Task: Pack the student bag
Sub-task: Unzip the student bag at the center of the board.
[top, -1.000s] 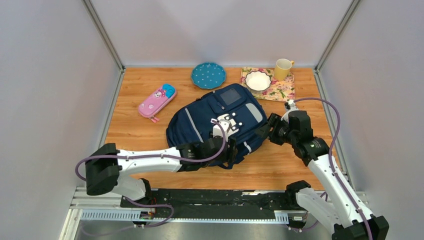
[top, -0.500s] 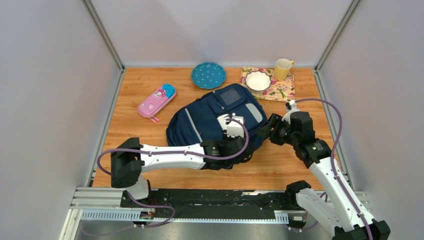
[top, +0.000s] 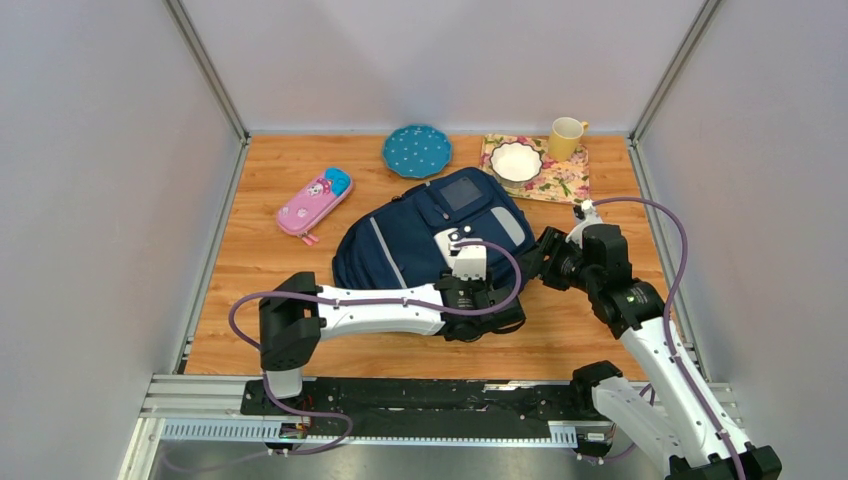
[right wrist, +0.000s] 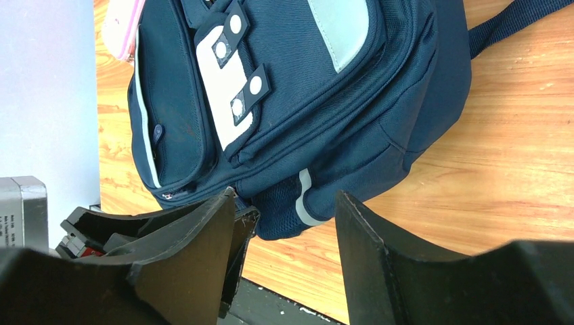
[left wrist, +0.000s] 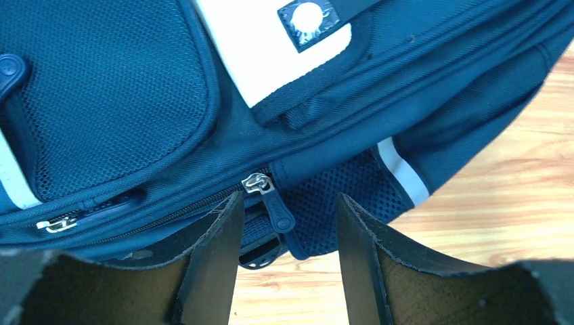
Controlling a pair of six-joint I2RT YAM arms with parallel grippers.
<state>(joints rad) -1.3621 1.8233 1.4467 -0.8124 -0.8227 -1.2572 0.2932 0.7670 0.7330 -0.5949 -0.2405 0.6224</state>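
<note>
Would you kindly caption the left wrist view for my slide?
Open left hand framing the zipper pull on the navy backpack.

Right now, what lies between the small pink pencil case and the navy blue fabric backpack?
Only bare wooden tabletop, as the top external view shows; pencil case and backpack lie apart.

Left end effector (left wrist: pixel 288 200) slid right along student bag (top: pixel 400 240).
</note>
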